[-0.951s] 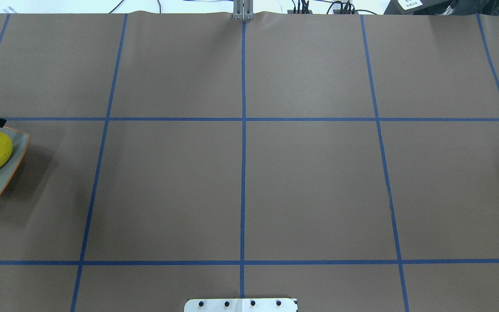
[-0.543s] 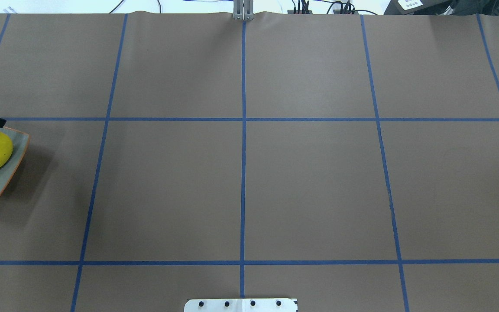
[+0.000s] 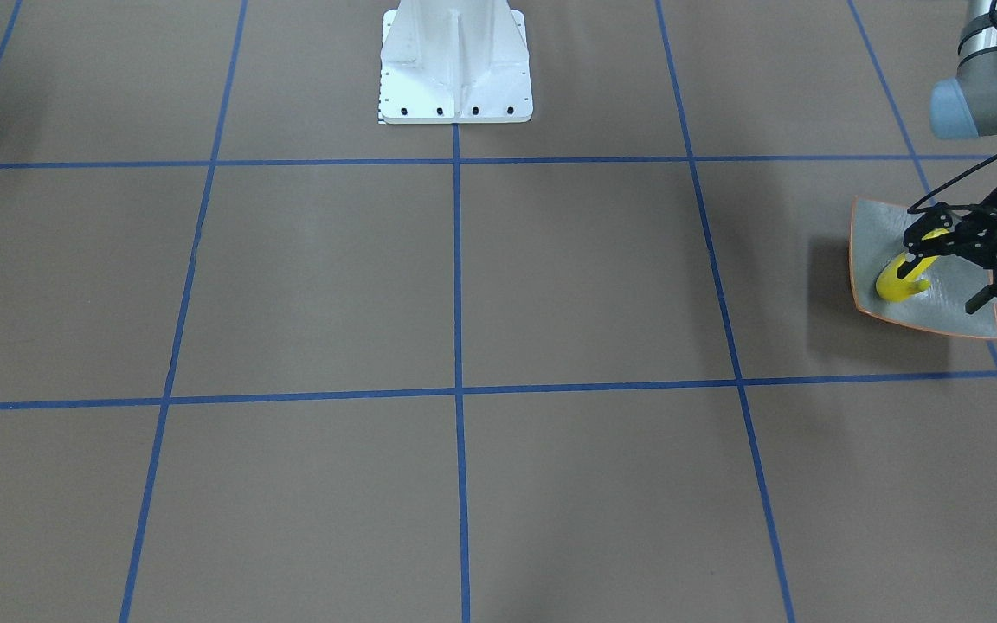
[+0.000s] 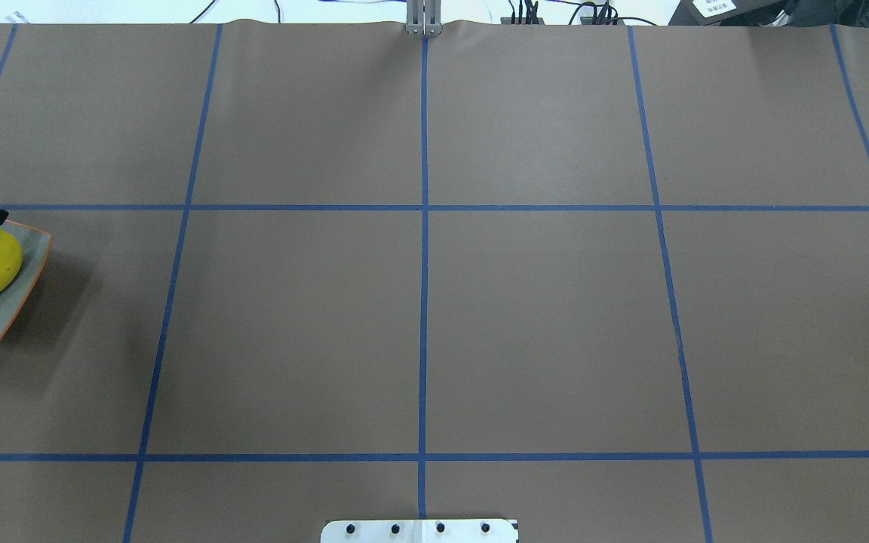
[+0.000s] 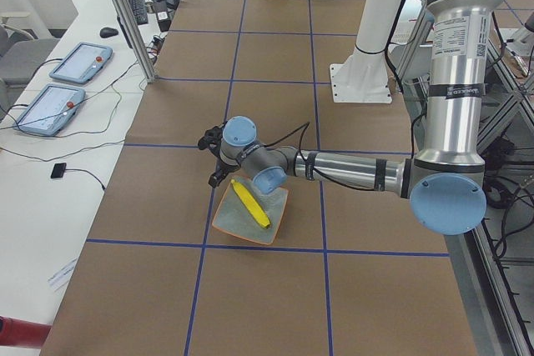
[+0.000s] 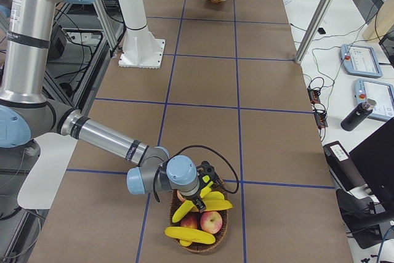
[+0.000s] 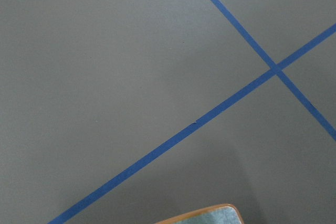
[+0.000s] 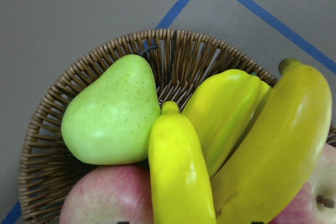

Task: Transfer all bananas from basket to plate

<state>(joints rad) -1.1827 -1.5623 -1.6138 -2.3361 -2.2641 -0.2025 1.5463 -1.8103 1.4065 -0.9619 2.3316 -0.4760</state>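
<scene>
One banana (image 3: 895,284) lies on the plate (image 3: 875,234), one end just under the wide-open, empty left gripper (image 3: 940,290), while three bananas (image 6: 191,235) sit in the basket (image 6: 200,249) beneath the right gripper (image 6: 200,200), which is mostly open.

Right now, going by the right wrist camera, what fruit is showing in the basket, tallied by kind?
Bananas: 3
Apples: 2
Pear: 1
Total: 6 pieces of fruit showing in the basket; its lower part is cut off by the frame.
</scene>
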